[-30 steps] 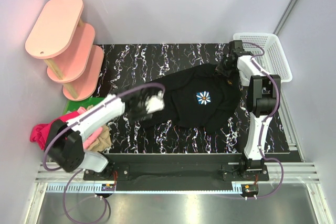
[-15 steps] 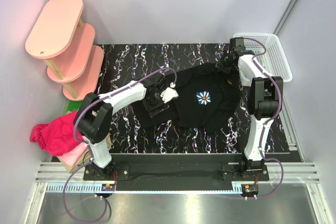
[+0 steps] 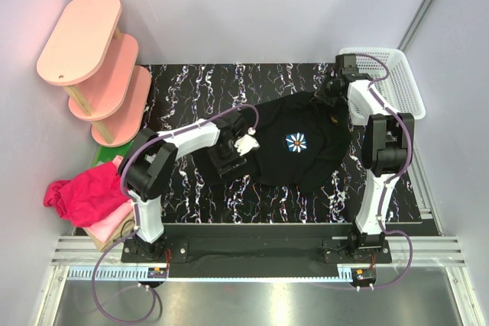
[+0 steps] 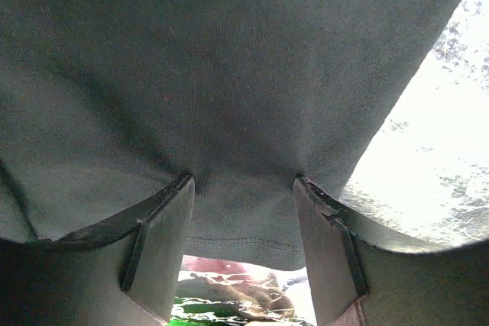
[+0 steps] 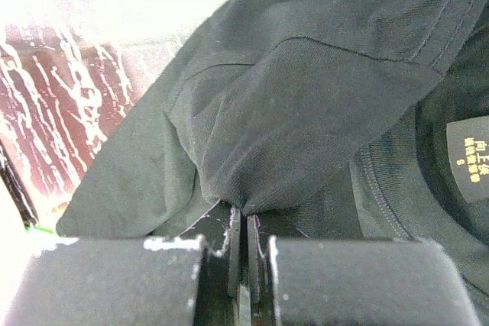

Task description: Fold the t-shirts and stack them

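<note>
on the tabletop i think i am spreading the black t-shirt flat: right gripper pinches cloth near the collar, left gripper is wide over the hem and must close next.

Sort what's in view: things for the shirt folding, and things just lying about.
For the job: black t-shirt; magenta t-shirt; pink t-shirt.
Lying about: pink shelf; white basket.

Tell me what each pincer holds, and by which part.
The right pincer is shut on a fold of the black cloth t-shirt with the daisy print, beside its collar. The left pincer stands open over its hemmed edge, gripping nothing.
</note>
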You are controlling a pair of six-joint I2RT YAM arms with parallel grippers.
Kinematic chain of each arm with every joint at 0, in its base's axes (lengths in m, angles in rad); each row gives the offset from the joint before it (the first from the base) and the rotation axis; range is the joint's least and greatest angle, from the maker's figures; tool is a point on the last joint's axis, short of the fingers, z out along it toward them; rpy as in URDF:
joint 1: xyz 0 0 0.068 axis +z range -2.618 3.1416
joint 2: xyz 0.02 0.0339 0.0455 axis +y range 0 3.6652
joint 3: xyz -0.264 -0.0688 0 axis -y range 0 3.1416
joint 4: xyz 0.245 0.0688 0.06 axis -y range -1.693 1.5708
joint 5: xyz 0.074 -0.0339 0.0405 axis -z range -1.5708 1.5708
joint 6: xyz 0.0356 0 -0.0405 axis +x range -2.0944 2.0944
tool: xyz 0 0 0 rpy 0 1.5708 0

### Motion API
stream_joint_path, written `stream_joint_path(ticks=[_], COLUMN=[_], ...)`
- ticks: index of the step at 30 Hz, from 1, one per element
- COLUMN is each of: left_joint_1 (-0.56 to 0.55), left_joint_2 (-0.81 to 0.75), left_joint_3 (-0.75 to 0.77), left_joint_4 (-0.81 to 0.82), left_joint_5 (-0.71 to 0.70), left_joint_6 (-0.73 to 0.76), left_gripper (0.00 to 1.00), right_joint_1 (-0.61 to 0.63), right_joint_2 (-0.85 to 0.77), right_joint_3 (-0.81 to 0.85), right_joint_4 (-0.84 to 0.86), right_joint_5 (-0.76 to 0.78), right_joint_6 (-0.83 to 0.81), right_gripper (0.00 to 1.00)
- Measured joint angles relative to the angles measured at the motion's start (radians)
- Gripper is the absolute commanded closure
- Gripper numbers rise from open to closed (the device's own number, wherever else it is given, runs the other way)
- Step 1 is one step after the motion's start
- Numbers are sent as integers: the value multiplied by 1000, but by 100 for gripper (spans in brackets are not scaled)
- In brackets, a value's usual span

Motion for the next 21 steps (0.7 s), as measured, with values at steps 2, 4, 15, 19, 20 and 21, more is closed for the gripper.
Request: stream_joint_path(ticks=[2, 4, 15, 19, 20, 21], left_joint_1=[-3, -5, -5, -4, -2, 8], left_joint_2=[-3, -15, -212, -259, -262, -263], left_joint_3=[-7, -25, -294, -359, -361, -360], left_joint_4=[4, 15, -42, -124, -145, -158], left_joint_5=[-5, -7, -49, -71, -70, -68], left_joint_6=[11, 26, 218, 266, 270, 272], left_gripper=[40, 41, 43, 44, 44, 44], right_joint_1=[0, 0, 0, 3, 3, 3], right_joint_2=[-11, -22, -121, -177, -188, -196], right_joint_3=[0, -3, -121, -167, -171, -173], right_joint_4=[0, 3, 7, 0, 0, 0], right_joint_5=[0, 0, 1, 2, 5, 7], right_joint_6=[-2, -3, -4, -5, -5, -6], right_gripper=[100, 100, 100, 100, 100, 100])
